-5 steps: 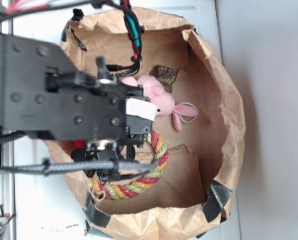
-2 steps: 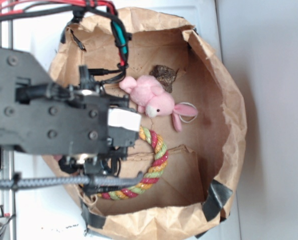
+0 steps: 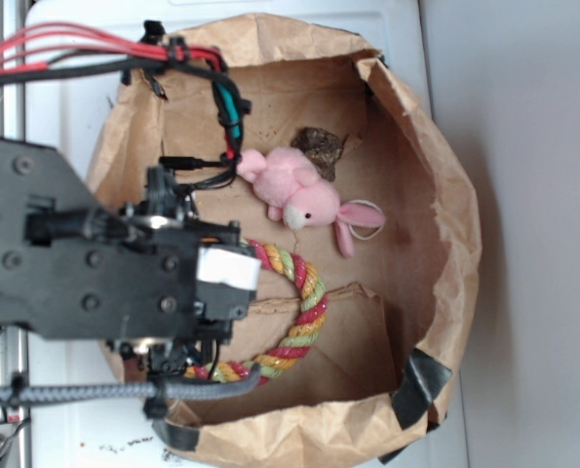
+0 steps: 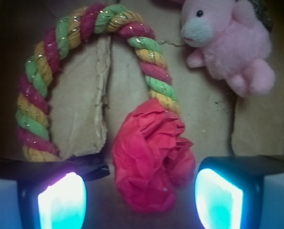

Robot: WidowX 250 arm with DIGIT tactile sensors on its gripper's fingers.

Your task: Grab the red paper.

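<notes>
- Arm [image 3: 85, 273]: one, black, reaching in from the left edge of the exterior view over the left rim of the paper bag [image 3: 455, 224]; its body covers the left part of the bag floor. A white label [image 3: 226, 268] sits on its front end.
- Cables: red wires [image 3: 65, 44] run from the upper left toward the arm; a grey braided cable [image 3: 95, 392] runs along beneath it.
- Gripper [image 4: 141, 193]: one, seen in the wrist view. Jaws stand apart, the two lit pads [image 4: 61, 200] at the lower left and lower right, with a wide gap between them; neither pad touches anything.
- Red paper [image 4: 151, 152]: one crumpled wad, lying on the bag floor between the two pads, nearer the right one, its top edge touching one end of the rope ring. In the exterior view it is hidden under the arm.
- Rope ring [image 3: 299, 312]: one, twisted in red, yellow and green, lying flat on the bag floor toward the lower left, partly under the arm; it curves around a raised cardboard flap [image 4: 82, 109].
- Pink plush bunny [image 3: 304, 195]: one, on its side near the middle of the bag floor, apart from the rope and the paper.
- Dark crumpled lump [image 3: 321, 146]: one, just above the bunny near the upper wall of the bag.
- Black tape patches [image 3: 421, 385]: on the bag's lower rim.
</notes>
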